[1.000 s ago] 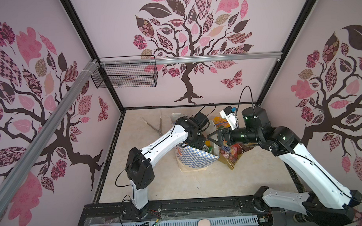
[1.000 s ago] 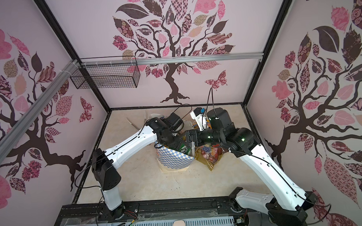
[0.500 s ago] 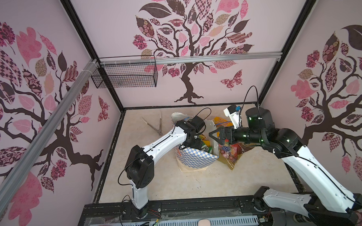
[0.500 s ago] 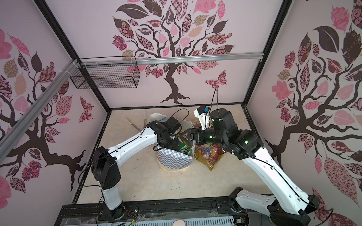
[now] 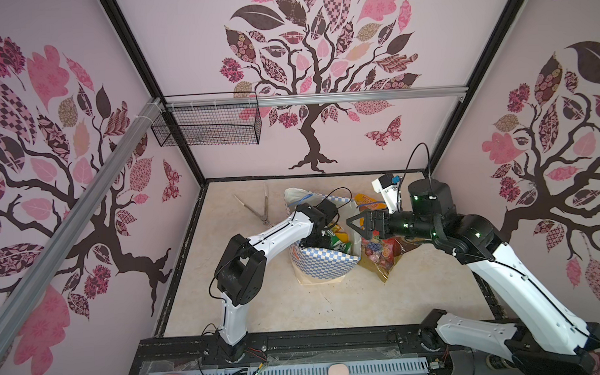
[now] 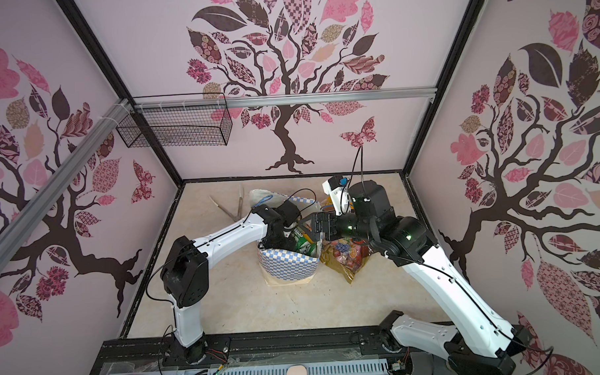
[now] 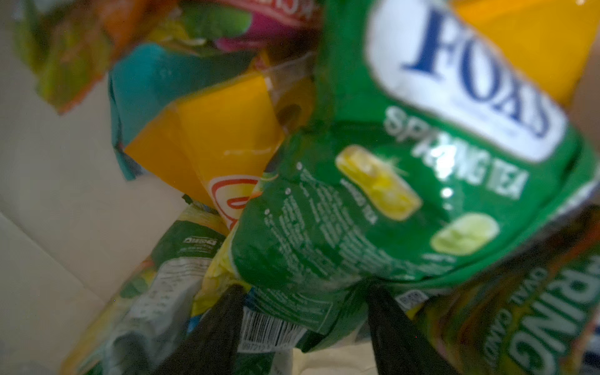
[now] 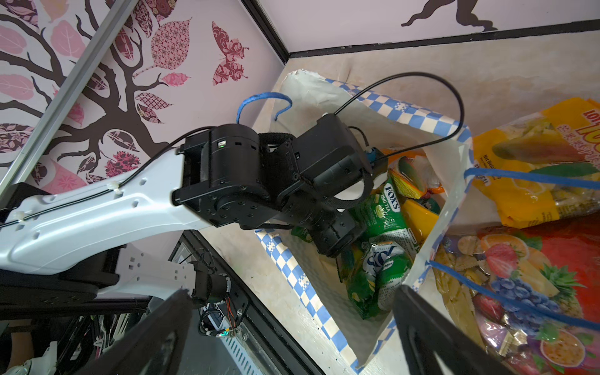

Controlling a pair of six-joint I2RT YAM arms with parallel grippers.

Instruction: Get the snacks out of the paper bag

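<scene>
Jaws first: your left jaws are down inside the bag (image 5: 323,263). Their two black fingers (image 7: 224,324) straddle the lower end of a green packet (image 7: 389,201) marked Fox's Spring Tea. Both fingers look to touch it, but you can't tell whether they're clenched on it or just around it, because the wrist view is blurred. Around it in the bag are a second green packet (image 8: 383,269), an orange-yellow packet (image 7: 227,139) and a teal packet (image 7: 156,81).

Your right jaws are released and spread wide with nothing between them. They hover over the bag's right rim, pointing toward your left arm. One right finger (image 8: 431,337) sits just beside the bag's wall, near a blue handle (image 8: 506,177).

The bag stands upright mid-surface (image 5: 296,308), mouth open, white inside. Outside it, just beside its right side, a fruit packet (image 5: 380,254) lies flat, with a yellow packet (image 8: 535,168) behind it. Tongs (image 5: 258,207) lie near the bag's left, toward the back wall. A wire basket (image 5: 207,126) hangs on the back wall.
</scene>
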